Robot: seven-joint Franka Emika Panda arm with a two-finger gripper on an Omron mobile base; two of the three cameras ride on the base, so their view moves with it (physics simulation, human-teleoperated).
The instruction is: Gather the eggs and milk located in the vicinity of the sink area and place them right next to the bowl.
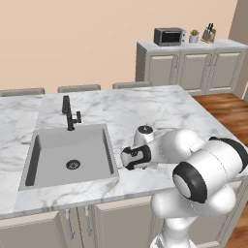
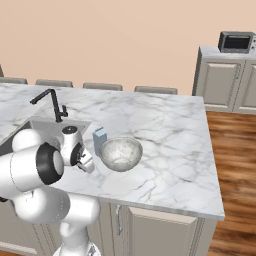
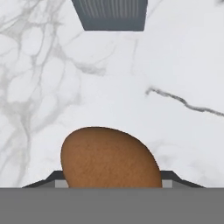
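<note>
My arm [image 1: 193, 164]: glossy white rounded shells w/ black bands at joints, fat cylinder links. Big elbow joint [image 2: 37, 167] has a dark ring round a white cap; at its 10 o'clock, wrist [image 2: 75, 150] w/ small round dark-rimmed cap. Finger tips [image 3: 173, 177] dark grey.
</note>
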